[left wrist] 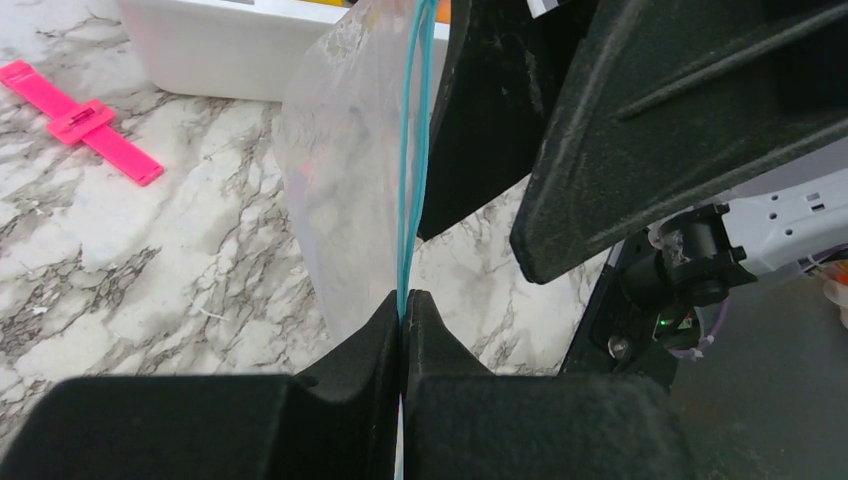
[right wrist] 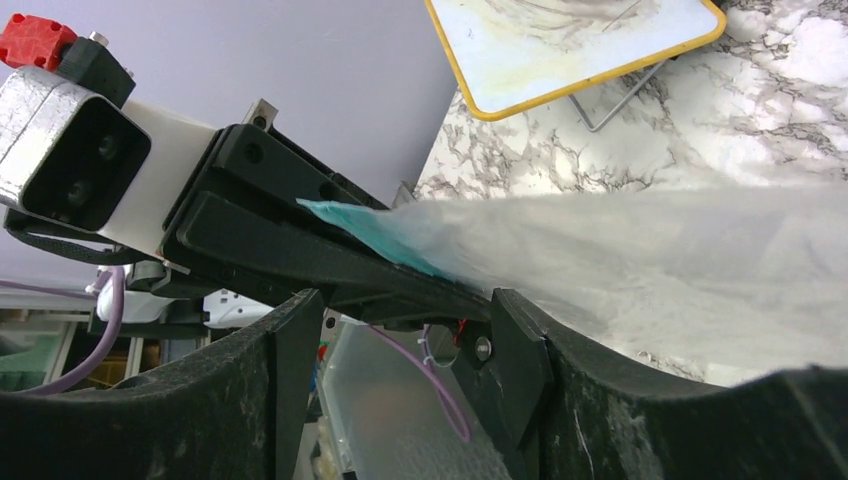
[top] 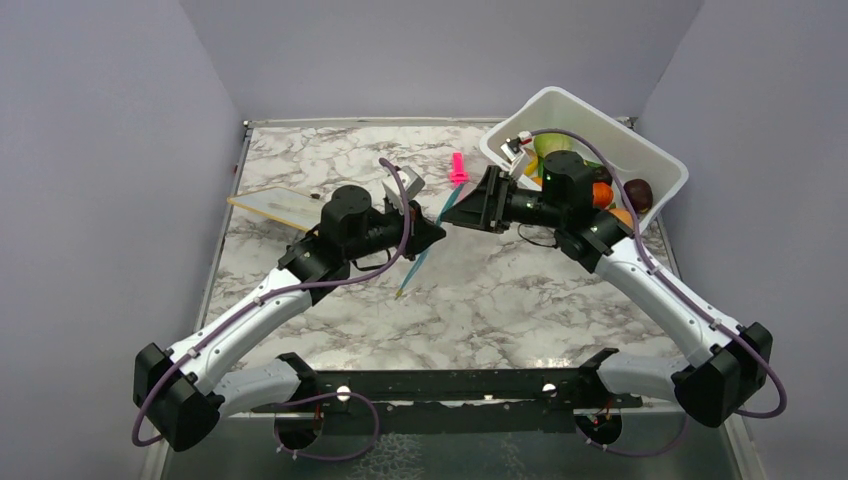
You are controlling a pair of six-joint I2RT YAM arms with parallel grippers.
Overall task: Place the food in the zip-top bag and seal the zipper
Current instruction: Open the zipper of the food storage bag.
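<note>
Table [top: 520, 290]: marble top. Both arms are seen meeting near its centre, just in front of the tub.

L gripper [left wrist: 403, 305]: jaws are pressed together and clamped on the zipper [left wrist: 415, 150]. This is confirmed in the R wrist view, where the teal edge is pinched betw. the black fingers.

Bag [left wrist: 335, 190]: held up by that edge, w/ the clear film slack to one side. In the top view the teal strip is seen running diagonally past both grippers. Two teal lines are seen lying close together. Whether they are pressed shut cannot be told. Whether the bag's near end rests on the table cannot be told either.

R gripper [right wrist: 405, 300]: jaws are held apart, tip-to-tip w/ the L gripper. Bag film is seen just beyond its fingers. No grip is seen, and contact w/ the bag cannot be told.

Food [top: 602, 195]: located in the white tub [top: 640, 150] at far right. Green, orange and dark brown pieces are noted, partly hidden by the R arm.

Clip [top: 458, 168]: pink, flat on the table, near the bag's far end.

Board [top: 275, 207]: yellow-rimmed, left of the L gripper.
</note>
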